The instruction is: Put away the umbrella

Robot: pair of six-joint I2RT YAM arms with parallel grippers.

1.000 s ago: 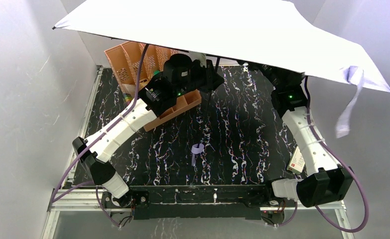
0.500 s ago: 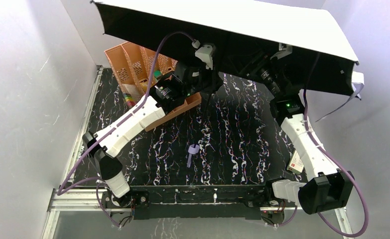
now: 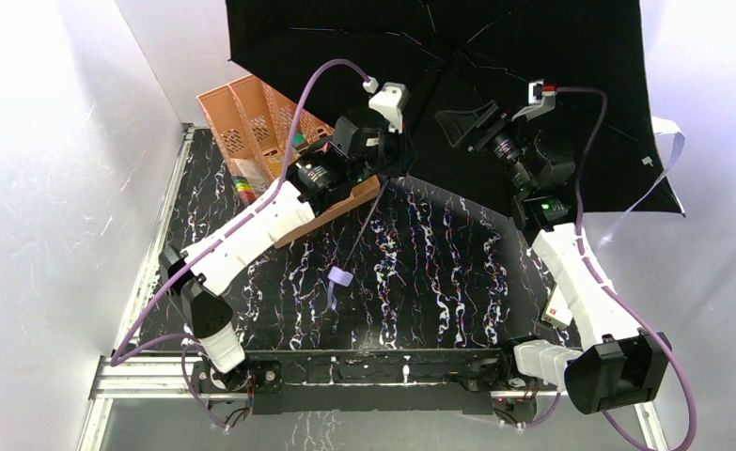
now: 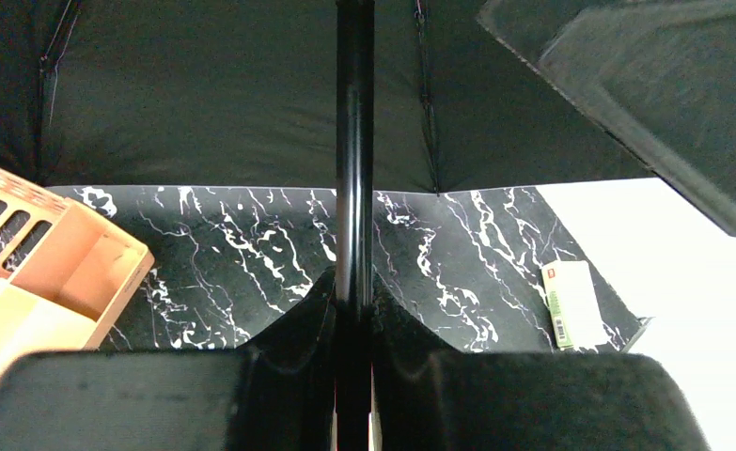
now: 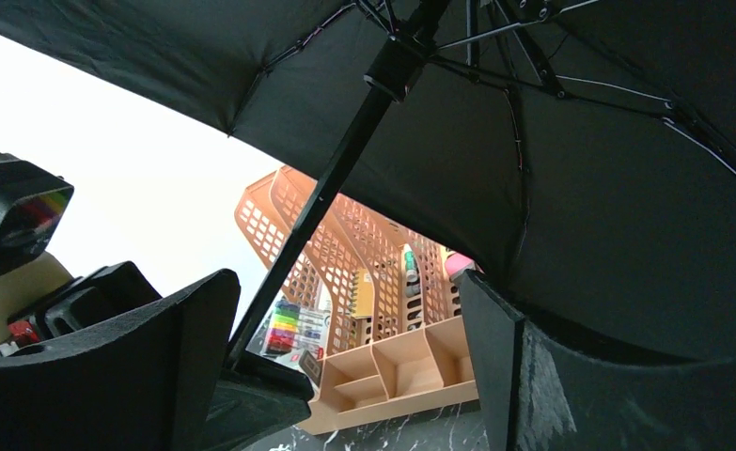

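Observation:
The umbrella (image 3: 533,56) is open and tipped back, its black underside and ribs facing the top camera. Its thin dark shaft (image 3: 364,221) slants down to the small lavender handle (image 3: 338,278) above the table. A pale strap (image 3: 669,141) hangs at the canopy's right edge. My left gripper (image 3: 394,162) is shut on the shaft (image 4: 354,141), the jaws pressed to both sides of it (image 4: 354,310). My right gripper (image 3: 481,127) hangs open under the canopy, nothing between its fingers (image 5: 350,282); the shaft (image 5: 326,197) runs past its left finger.
A peach file organiser (image 3: 251,113) with front trays (image 5: 401,366) stands at the back left, holding coloured markers (image 5: 289,329). A white box (image 3: 559,305) lies near the table's right edge beside the right arm. White walls enclose the black marbled table (image 3: 439,272).
The canopy has swung up and back, from its pale top facing the camera to its black underside. The handle has drifted left. My right gripper stays open under the canopy.

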